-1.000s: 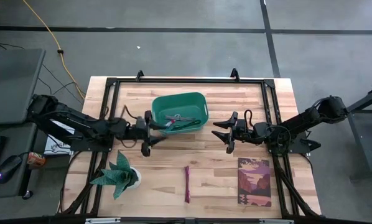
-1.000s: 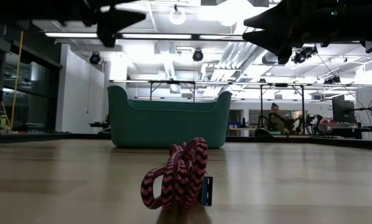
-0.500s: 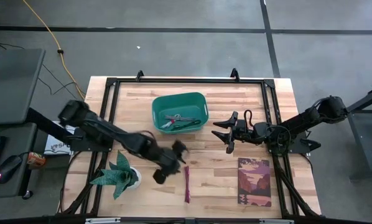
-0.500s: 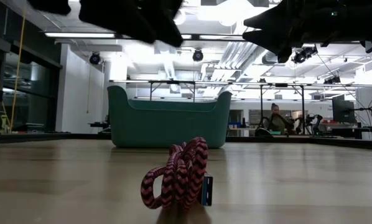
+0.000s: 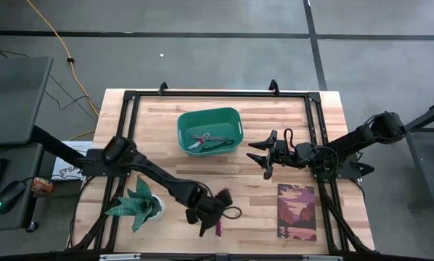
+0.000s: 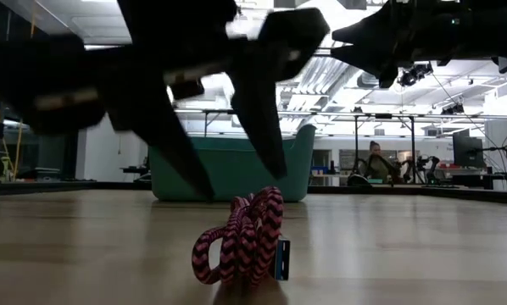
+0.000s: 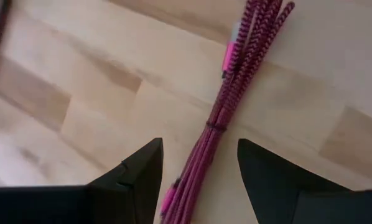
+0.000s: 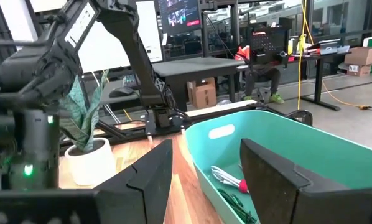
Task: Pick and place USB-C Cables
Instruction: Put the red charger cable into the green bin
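- Maroon cable bundle [image 5: 218,217] is lying on the bare wood in the lower middle of the overhead shot, well apart from the green bin [image 5: 235,119] up in the centre of the table [image 5: 304,130].
- From table height that same bundle [image 6: 243,239] fills the lower centre of the frame, a pink-and-dark braided loop with its plug end facing the camera.
- Left gripper [image 5: 210,216] has reached way out over that spot, fingers spread apart, coming down on either side of the bundle. In the low shot the two dark fingers [image 6: 264,110] hang just above the cable and don't look to be touching it.
- Left wrist camera shows it best: the maroon strands [image 7: 226,118] run right up through the gap between the two dark fingertips [image 7: 142,171], nothing clamped.
- Other cables [image 5: 208,140] are already sitting in the bin, a tangle with grey, red and green in it. The right wrist view catches a few of them [image 8: 228,180] at the bottom of the tub [image 8: 310,155].
- Right gripper [image 5: 262,154] is parked mid-right of the overhead frame, just beside the bin, fingers apart and holding nothing.
- Also on the table: a potted plant [image 5: 138,205] at lower left and a book [image 5: 297,212] at lower right.
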Action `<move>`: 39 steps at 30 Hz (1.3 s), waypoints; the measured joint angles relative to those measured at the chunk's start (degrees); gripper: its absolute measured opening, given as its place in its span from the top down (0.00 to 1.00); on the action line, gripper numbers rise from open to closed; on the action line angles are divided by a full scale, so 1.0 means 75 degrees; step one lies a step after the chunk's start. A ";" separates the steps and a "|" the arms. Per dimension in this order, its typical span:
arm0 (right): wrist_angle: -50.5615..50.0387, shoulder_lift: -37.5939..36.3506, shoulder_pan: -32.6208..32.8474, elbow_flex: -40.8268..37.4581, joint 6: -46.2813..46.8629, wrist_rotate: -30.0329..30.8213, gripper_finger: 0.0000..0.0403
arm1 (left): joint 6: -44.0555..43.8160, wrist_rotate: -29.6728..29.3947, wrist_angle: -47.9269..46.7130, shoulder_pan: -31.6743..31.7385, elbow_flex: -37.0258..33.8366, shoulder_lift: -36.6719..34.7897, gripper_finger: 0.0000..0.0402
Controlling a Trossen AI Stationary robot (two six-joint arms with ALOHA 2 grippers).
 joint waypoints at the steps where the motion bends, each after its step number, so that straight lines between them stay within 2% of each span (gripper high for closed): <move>1: -0.0010 0.0000 0.0000 0.0004 0.0002 0.0000 0.56 | 0.0117 0.0001 0.0050 -0.0002 0.0002 0.0083 0.54; 10: 0.0014 -0.0002 -0.0003 0.0004 0.0087 0.0001 0.56 | 0.0625 0.0084 0.0017 0.0066 0.0022 0.0447 0.54; 15: 0.0014 -0.0002 -0.0003 0.0004 0.0090 0.0003 0.56 | 0.0533 0.0644 0.0027 0.0238 0.0019 0.0462 0.57; 18: 0.0011 -0.0002 -0.0003 0.0004 0.0090 0.0003 0.56 | 0.0467 0.0656 0.0009 0.0277 0.0013 0.0471 0.66; 23: 0.0013 -0.0002 -0.0003 0.0004 0.0225 0.0003 0.56 | 0.0393 0.0673 0.0041 0.0306 0.0005 0.0492 0.91; 25: 0.0011 -0.0002 0.0000 0.0004 0.0210 0.0003 0.56 | 0.0229 0.0639 0.0068 0.0306 0.0005 0.0492 0.97; 33: 0.0011 -0.0002 -0.0003 0.0004 0.0207 0.0003 0.56 | 0.0183 0.0583 0.0116 0.0309 0.0002 0.0486 0.99; 39: -0.0027 -0.0002 -0.0003 0.0004 0.0207 0.0003 0.56 | -0.0669 0.0479 -0.0327 0.0390 -0.0029 -0.0049 1.00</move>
